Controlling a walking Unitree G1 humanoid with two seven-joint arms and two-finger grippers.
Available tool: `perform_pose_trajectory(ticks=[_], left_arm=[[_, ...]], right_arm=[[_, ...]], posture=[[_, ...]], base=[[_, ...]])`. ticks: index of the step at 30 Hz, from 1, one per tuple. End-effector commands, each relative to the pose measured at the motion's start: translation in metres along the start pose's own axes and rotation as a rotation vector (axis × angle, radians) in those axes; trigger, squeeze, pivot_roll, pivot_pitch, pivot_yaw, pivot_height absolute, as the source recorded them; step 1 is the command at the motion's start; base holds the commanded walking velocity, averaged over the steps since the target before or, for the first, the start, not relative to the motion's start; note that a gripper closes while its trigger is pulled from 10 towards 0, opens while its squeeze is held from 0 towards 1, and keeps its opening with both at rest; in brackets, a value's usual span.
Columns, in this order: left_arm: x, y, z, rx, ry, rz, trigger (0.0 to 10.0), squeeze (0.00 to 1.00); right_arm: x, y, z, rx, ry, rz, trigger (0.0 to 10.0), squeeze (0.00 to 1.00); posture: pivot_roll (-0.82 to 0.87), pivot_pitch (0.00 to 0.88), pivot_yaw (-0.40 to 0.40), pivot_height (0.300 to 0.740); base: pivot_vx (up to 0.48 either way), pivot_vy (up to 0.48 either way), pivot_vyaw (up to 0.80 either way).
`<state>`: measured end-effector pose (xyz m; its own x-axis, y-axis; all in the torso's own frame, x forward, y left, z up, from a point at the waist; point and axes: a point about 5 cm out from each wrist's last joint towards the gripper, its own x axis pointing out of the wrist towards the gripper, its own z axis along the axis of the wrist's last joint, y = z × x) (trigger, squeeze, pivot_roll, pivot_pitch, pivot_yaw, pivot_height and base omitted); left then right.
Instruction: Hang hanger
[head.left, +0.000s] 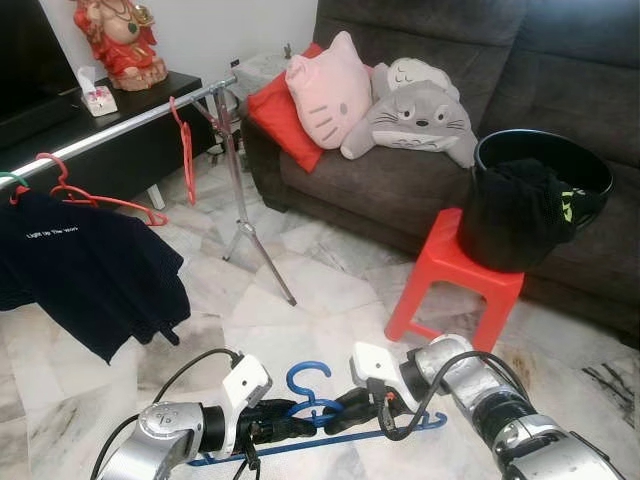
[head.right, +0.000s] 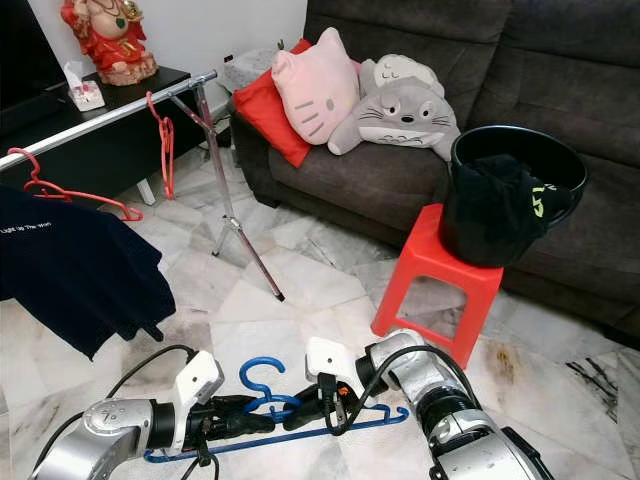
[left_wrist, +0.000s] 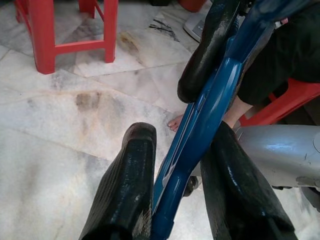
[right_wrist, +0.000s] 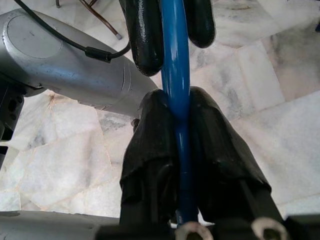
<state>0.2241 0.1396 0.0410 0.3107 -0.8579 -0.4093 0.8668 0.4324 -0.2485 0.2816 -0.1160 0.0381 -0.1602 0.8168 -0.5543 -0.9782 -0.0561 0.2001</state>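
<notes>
Nearest, low over the marble floor (head.left: 330, 310), the left claw (head.left: 296, 425) and right claw (head.left: 338, 414) are both clamped on the blue hanger (head.left: 318, 407) near its neck, fingertips almost meeting. Farther left, the silver rail (head.left: 130, 125) carries a dark shirt (head.left: 90, 275) and red hangers (head.left: 185, 150). Risk, as judged: with two grips crowded together, an uneven release could twist the hanger loose, or its hook could snag those red hangers.

One blue hanger (head.left: 318, 425), two red hangers (head.left: 184, 150), two plush cushions (head.left: 330, 90), one red stool (head.left: 455, 275)
</notes>
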Motion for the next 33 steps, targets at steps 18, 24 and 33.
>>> perform_pose_trajectory(ticks=[18, 24, 33], left_arm=[[0.004, -0.006, -0.007, -0.007, 0.045, -0.119, 0.0, 0.0], [0.006, -0.005, -0.009, 0.033, 0.077, -0.12, 0.0, 0.0], [0.007, -0.005, -0.015, 0.098, 0.127, -0.126, 0.0, 0.0]], right_arm=[[0.004, 0.007, -0.004, 0.003, 0.024, 0.113, 10.0, 1.0], [0.005, 0.011, -0.012, 0.0, 0.071, 0.132, 10.0, 1.0], [0.004, 0.01, -0.014, -0.065, 0.152, 0.116, 10.0, 0.8]], posture=[[-0.09, 0.0, -0.019, 0.74], [-0.09, 0.0, -0.021, 0.74], [-0.08, 0.0, -0.023, 0.74]], base=[[0.0, 0.0, 0.0], [0.0, 0.0, 0.0], [0.0, 0.0, 0.0]])
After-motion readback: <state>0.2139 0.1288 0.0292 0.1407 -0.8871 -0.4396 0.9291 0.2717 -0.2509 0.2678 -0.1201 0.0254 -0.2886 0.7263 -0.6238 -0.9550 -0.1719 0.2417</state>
